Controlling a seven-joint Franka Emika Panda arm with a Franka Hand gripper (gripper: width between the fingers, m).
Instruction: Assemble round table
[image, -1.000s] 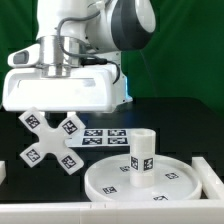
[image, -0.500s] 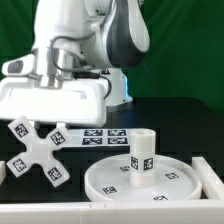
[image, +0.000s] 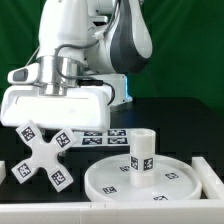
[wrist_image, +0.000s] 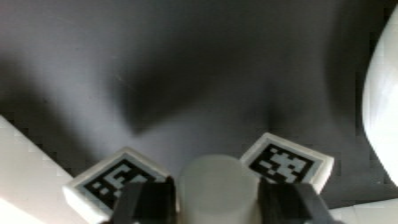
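My gripper (image: 46, 128) is shut on the white cross-shaped piece (image: 43, 155) and holds it upright above the table at the exterior view's left. The piece carries black-and-white tags on its arms. In the wrist view the piece (wrist_image: 210, 185) sits between my two dark fingers (wrist_image: 146, 203), with two tagged arms spreading outward. The large round rimmed disc (image: 105, 182) lies at the exterior view's right. The short thick cylinder (image: 142, 155) stands upright at the disc's centre. The cross is left of the disc and apart from it.
The marker board (image: 100, 137) lies flat on the black table behind the disc. A white bar (image: 40, 212) runs along the front edge. A white block (image: 210, 172) stands at the right edge. A green backdrop stands behind.
The gripper and the cross have shifted slightly to the right and turned a little since half a second ago. The disc and cylinder have not moved.
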